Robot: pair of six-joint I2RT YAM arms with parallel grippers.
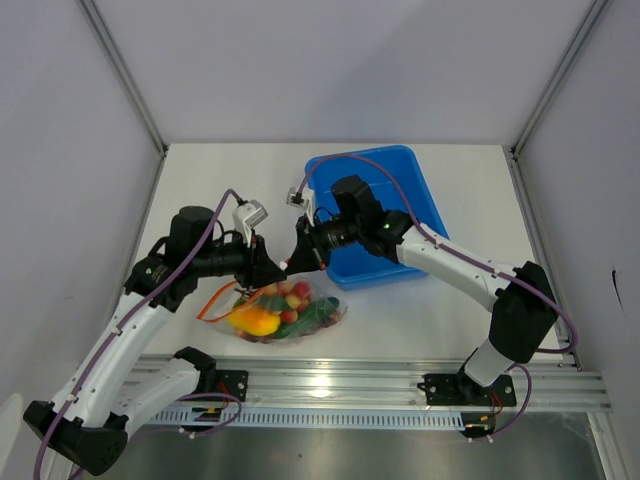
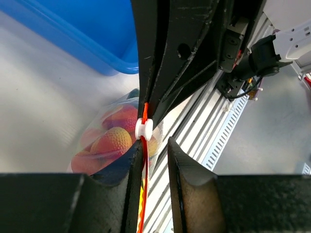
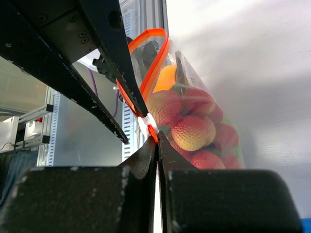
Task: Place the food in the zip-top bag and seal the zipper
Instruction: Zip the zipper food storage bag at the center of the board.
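The clear zip-top bag (image 1: 290,312) lies near the table's front edge with its mouth lifted. Inside are red fruits (image 1: 292,297), an orange-yellow piece (image 1: 255,321) and a dark green cucumber (image 1: 316,312). My right gripper (image 3: 157,136) is shut on the orange-red zipper (image 3: 146,77), just beside its white slider (image 3: 146,121). My left gripper (image 2: 154,143) is open around the zipper (image 2: 143,165) below the slider (image 2: 144,127), with the strip lying against one finger. The two grippers meet above the bag, left gripper (image 1: 264,270) and right gripper (image 1: 296,262). The red fruits (image 3: 192,131) show through the plastic.
A blue plastic bin (image 1: 400,205) stands right behind the right arm. The aluminium rail (image 1: 400,380) with the arm bases runs along the near edge, just in front of the bag. White walls enclose the table on three sides.
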